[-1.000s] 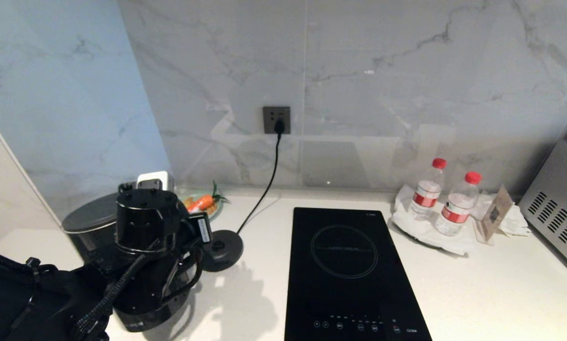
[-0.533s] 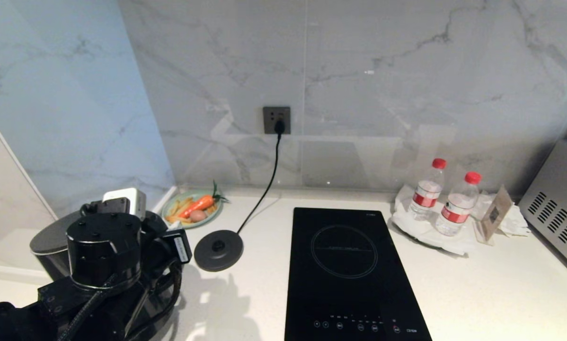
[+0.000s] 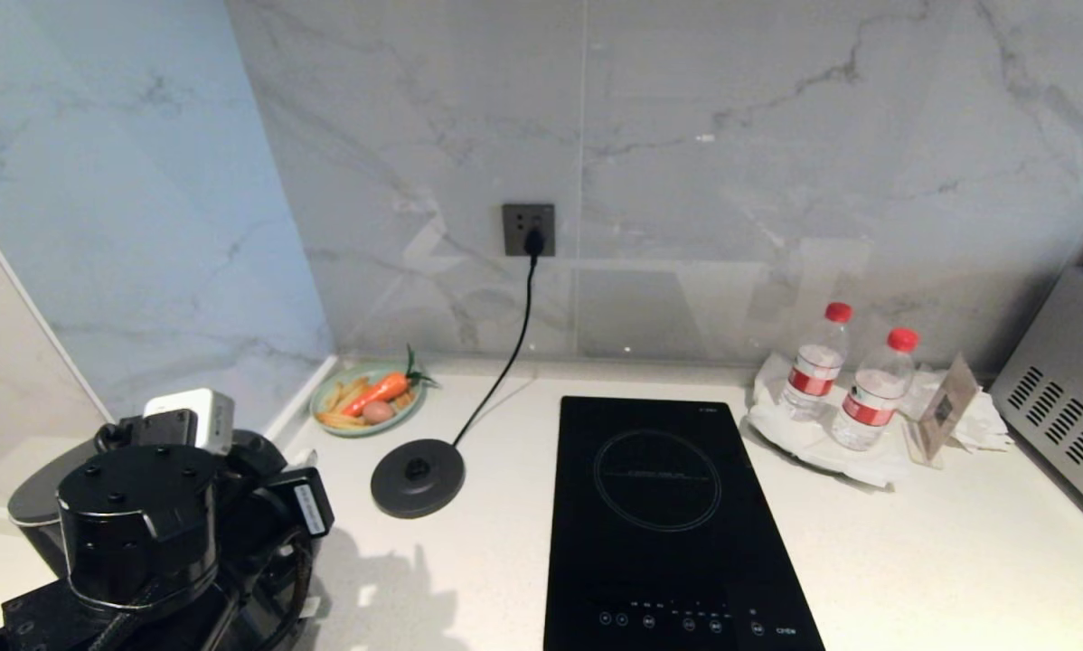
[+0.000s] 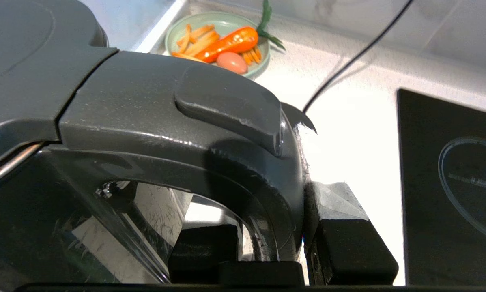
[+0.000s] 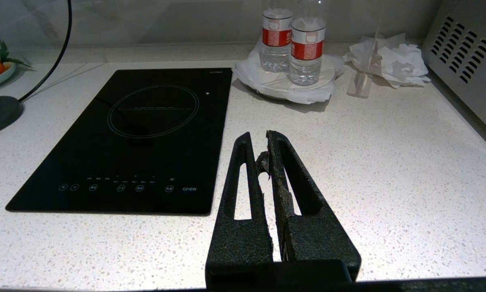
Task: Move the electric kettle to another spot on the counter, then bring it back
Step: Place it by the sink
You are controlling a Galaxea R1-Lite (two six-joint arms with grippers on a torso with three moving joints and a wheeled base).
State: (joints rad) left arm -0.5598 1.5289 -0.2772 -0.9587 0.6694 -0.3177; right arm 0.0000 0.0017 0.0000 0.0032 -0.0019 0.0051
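1. You are working over a pale speckled stone table (image 5: pixel 389 170); it is looking hard and smooth, so anything set down could skid.
2. The glossy black glass hob (image 3: pixel 668 515) is lying flat beside the work area, well apart from your load.
3. The electric kettle (image 4: pixel 153 121) is being carried at the table's far left, off its base disc (image 3: pixel 417 476). Judge it rigid, fairly weighty and slick on its body; the matte loop handle is offering the surest hold.
4. Your left gripper (image 4: pixel 267 247) is grasping that handle, jaws clenched on either side of it.
5. Your right gripper (image 5: pixel 263 162) is idling over the table, jaws pressed together and holding nothing.
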